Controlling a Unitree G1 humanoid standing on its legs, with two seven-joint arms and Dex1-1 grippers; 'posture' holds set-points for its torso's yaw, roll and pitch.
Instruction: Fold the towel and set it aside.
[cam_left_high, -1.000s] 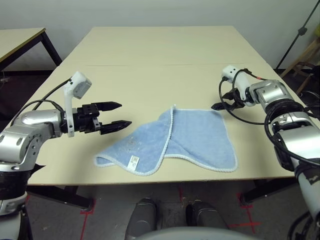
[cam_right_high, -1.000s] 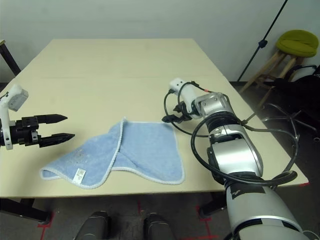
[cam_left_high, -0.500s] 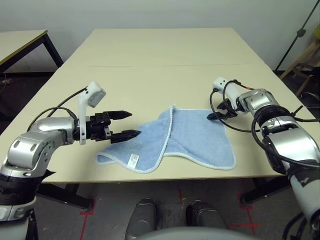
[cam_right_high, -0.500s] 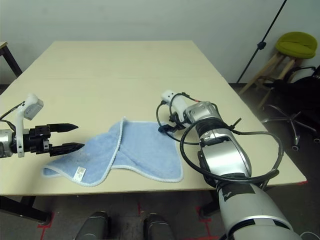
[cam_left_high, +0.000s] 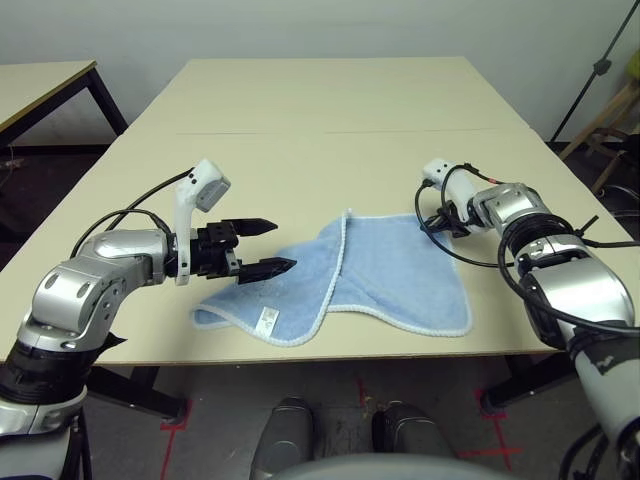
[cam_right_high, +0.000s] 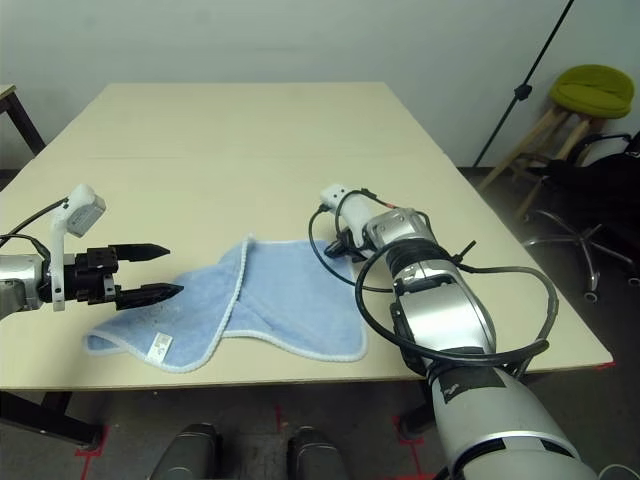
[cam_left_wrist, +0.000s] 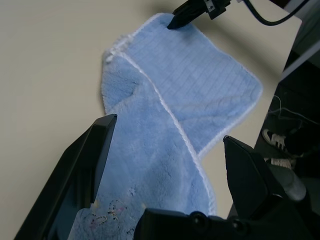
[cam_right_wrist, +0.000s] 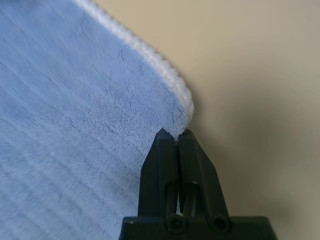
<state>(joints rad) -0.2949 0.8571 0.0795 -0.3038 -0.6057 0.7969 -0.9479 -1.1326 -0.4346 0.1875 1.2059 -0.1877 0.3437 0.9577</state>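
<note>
From the head views, the light-blue terry towel with white stitched edging (cam_left_high: 345, 275) lies rumpled on the pale beige worktop (cam_left_high: 320, 110), near its front edge, a small white label (cam_left_high: 267, 320) at its near left. The left hand (cam_left_high: 268, 246) hovers at the towel's left end, fingers spread wide, empty. The left wrist view shows the right hand (cam_left_wrist: 176, 21) at the towel's far right corner. The right wrist view shows its fingers (cam_right_wrist: 162, 150) pressed together — pinching that corner's hem.
</note>
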